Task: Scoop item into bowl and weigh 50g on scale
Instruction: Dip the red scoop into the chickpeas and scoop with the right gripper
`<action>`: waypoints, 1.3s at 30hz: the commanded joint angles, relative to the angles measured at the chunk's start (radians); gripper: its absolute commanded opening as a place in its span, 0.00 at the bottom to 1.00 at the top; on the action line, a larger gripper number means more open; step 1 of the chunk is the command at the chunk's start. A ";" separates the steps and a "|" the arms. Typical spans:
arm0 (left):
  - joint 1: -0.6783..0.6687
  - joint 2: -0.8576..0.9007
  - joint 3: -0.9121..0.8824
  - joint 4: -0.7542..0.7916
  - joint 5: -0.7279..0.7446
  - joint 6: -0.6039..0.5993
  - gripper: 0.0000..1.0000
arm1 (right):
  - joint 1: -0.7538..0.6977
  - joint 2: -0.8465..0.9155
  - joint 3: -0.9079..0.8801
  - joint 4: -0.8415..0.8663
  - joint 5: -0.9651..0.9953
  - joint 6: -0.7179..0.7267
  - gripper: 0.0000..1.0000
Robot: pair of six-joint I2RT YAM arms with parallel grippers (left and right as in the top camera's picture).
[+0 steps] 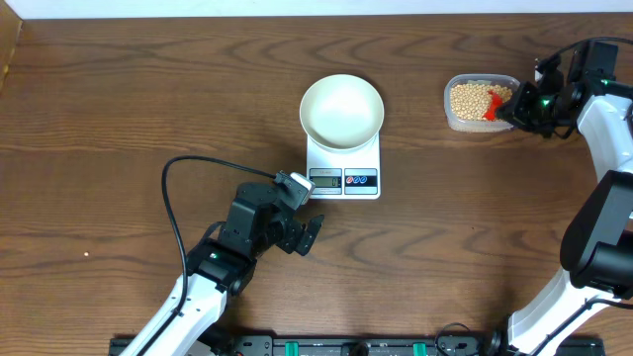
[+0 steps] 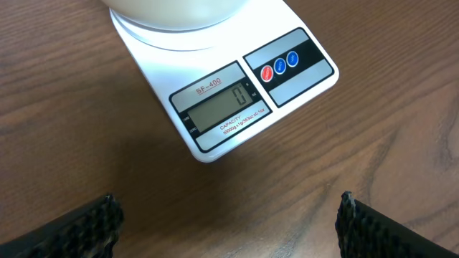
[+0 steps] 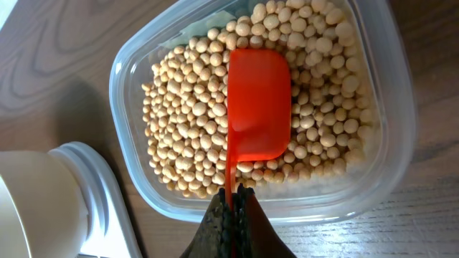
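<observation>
**Right gripper [image 3: 233, 199] pinches a red scoop [image 3: 258, 100] in a tub of beans [image 3: 183, 136]**

The right gripper's two dark fingers are pressed together on the thin handle of the red scoop. The scoop's broad end lies on top of the beans, many small round tan ones. They fill a clear plastic tub [image 3: 133, 54] with rounded corners, which sits at the far right of the wooden table [image 1: 119, 89].

Left of the tub, near the table's middle, a round white bowl [image 1: 341, 109] stands on the back part of a flat white scale [image 1: 368, 158]. The bowl's inside shows plain white. The scale's grey display [image 2: 221, 106] reads zero, and small round red and blue buttons [image 2: 280, 66] sit beside it.

The left gripper [image 2: 229, 226] hovers just in front of the scale, at its near-left corner. Its ridged black fingers are spread wide apart, touching nothing.
</observation>
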 commanded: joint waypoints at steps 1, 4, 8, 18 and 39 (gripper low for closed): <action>0.001 0.006 0.002 0.000 -0.013 -0.016 0.97 | 0.008 0.014 -0.024 0.006 0.001 0.041 0.01; 0.001 0.006 0.002 0.000 -0.013 -0.016 0.97 | 0.008 0.014 -0.023 0.014 -0.003 0.041 0.01; 0.001 0.006 0.002 0.000 -0.013 -0.016 0.97 | 0.008 0.014 -0.023 0.013 -0.037 0.041 0.01; 0.001 0.006 0.002 0.000 -0.013 -0.016 0.97 | -0.049 0.014 -0.023 0.013 -0.159 0.041 0.01; 0.001 0.006 0.002 0.000 -0.013 -0.016 0.97 | -0.158 0.014 -0.023 0.014 -0.338 0.008 0.01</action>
